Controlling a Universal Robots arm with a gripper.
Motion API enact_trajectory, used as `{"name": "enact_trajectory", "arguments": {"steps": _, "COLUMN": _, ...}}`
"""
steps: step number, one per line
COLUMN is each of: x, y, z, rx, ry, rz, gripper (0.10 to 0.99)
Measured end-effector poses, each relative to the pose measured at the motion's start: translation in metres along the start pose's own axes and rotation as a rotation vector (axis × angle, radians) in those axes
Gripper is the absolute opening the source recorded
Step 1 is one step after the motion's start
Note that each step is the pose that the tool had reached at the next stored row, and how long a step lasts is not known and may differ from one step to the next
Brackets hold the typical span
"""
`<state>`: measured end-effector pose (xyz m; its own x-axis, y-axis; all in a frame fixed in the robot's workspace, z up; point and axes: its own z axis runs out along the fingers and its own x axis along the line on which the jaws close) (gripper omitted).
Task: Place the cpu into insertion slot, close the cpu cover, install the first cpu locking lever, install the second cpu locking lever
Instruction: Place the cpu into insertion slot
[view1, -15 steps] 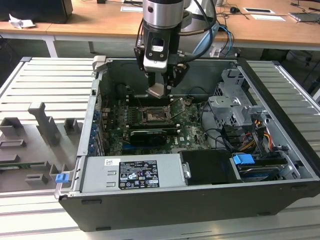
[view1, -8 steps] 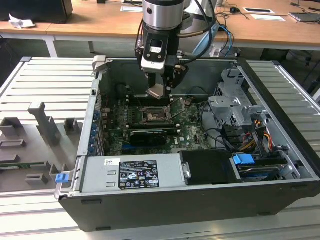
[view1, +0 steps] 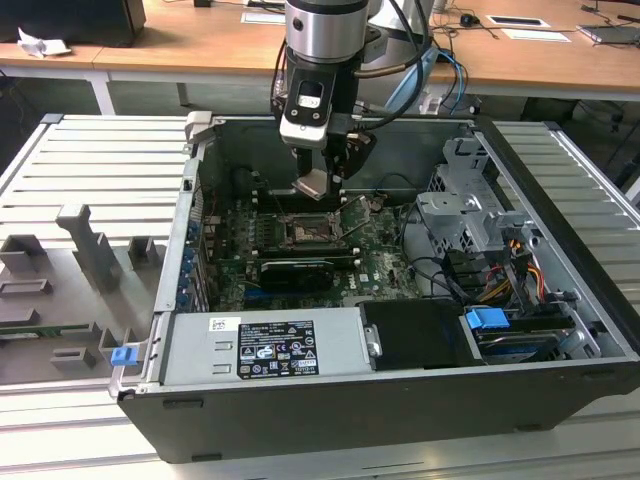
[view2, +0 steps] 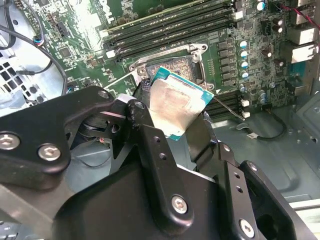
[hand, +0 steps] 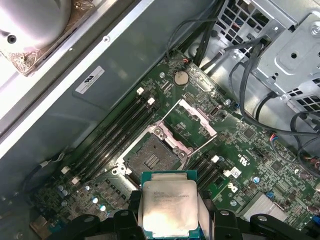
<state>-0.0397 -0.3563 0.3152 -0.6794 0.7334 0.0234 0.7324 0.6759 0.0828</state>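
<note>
Wooden desks (view1: 200, 45) run behind a ribbed grey table (view1: 90, 160). Going left to right across the exterior view, I see grey fixture blocks (view1: 90, 245), then the open case (view1: 300, 410), with a drive cage (view1: 470, 215) at its far side.

Over the board, the gripper (view1: 322, 172) is clamped on the cpu (view1: 312, 185) by two opposite edges. The cpu is a small flat square with a pale silver face and a green rim.

From the exterior view I can tell it hangs tilted above the socket (view1: 305, 232), clear of the board. The first wrist view gives me its printed metal face (hand: 169, 207) just short of the bare socket (hand: 150, 157), and the cover (hand: 197, 116) swung open beyond it. The second wrist view shows a duller, smudged silver side (view2: 175, 102) between the black fingers (view2: 150, 145).

I count one cpu, one cover, one socket and two banks of memory slots (hand: 115, 132), one on either side of the socket.
</note>
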Motion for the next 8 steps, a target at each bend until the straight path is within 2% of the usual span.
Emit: {"name": "enact_trajectory", "arguments": {"steps": 8, "x": 0.0, "y": -0.0001, "z": 0.0009, "rx": -0.001, "ry": -0.0032, "rz": 0.037, "gripper": 0.529}}
